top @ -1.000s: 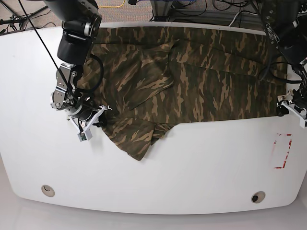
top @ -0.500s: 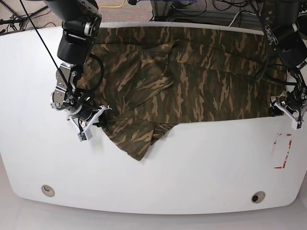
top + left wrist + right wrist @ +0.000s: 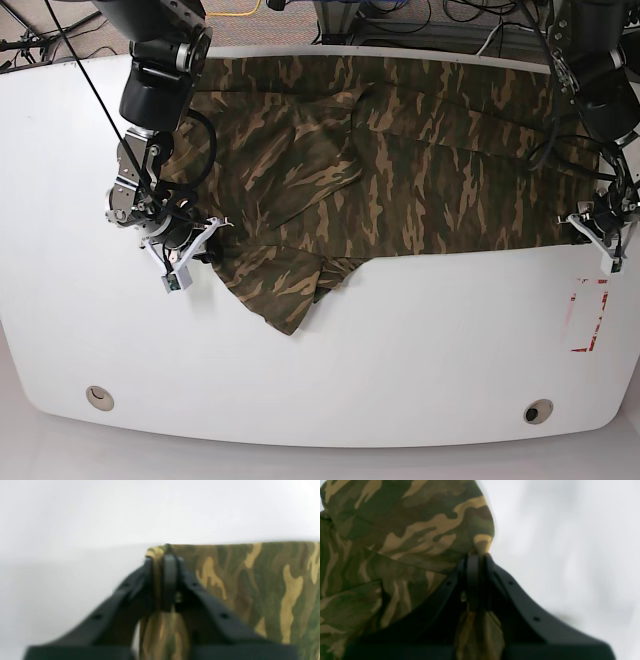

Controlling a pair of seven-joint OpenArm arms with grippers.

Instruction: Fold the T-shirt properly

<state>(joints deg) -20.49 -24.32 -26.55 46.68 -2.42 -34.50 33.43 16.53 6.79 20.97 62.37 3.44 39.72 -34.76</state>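
The camouflage T-shirt lies spread across the far half of the white table, one sleeve folded toward the front. At its right hem corner my left gripper is shut on the cloth. In the left wrist view, the T-shirt corner is pinched in the left gripper, with fabric bunched between the fingers. My right gripper is shut on the shirt's left edge near the sleeve. The right wrist view shows the right gripper clamping a fold of the T-shirt.
A red-outlined mark sits on the table at the right. Two round holes lie near the front edge. Cables run behind the table's far edge.
My left gripper has moved left onto the shirt's right hem corner and shut on it. The right gripper has kept its hold in place.
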